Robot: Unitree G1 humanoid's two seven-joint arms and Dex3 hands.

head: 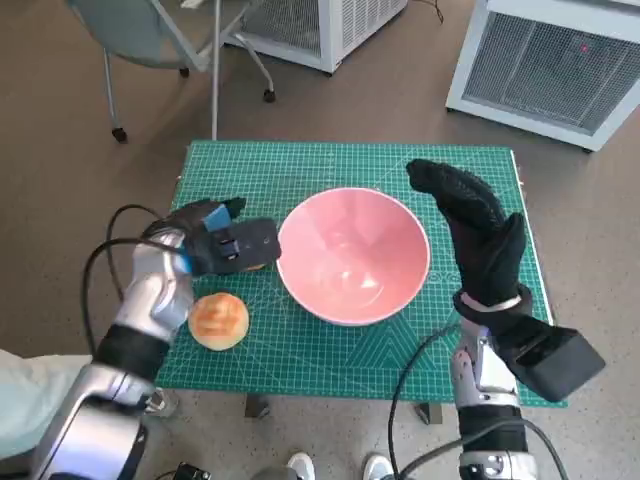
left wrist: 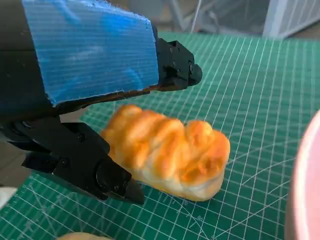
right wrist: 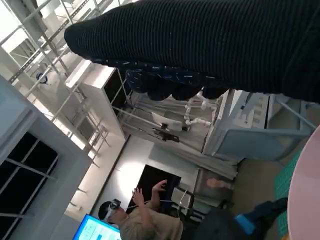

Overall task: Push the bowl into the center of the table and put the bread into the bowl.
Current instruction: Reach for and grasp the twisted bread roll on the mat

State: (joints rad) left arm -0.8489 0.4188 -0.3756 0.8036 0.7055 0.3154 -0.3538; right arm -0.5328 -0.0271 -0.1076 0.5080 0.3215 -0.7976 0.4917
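Low in the head view, a round bun (head: 219, 320) lies near the table's (head: 330, 365) near edge, beside my left forearm. Just above it my left hand (head: 222, 242) hovers close to the bread (left wrist: 167, 156), fingers (left wrist: 107, 180) spread wide but not around it, touching nothing I can make out; the loaf lies flat on the mat, left of the bowl (head: 353, 255). The pink bowl sits about mid-frame, so I judge the push done and the grasp and drop left. My right hand (head: 475, 225) stands open just right of the bowl, empty. Upper frame: mat beyond the bowl gives room; the left edge lies close to the bread.
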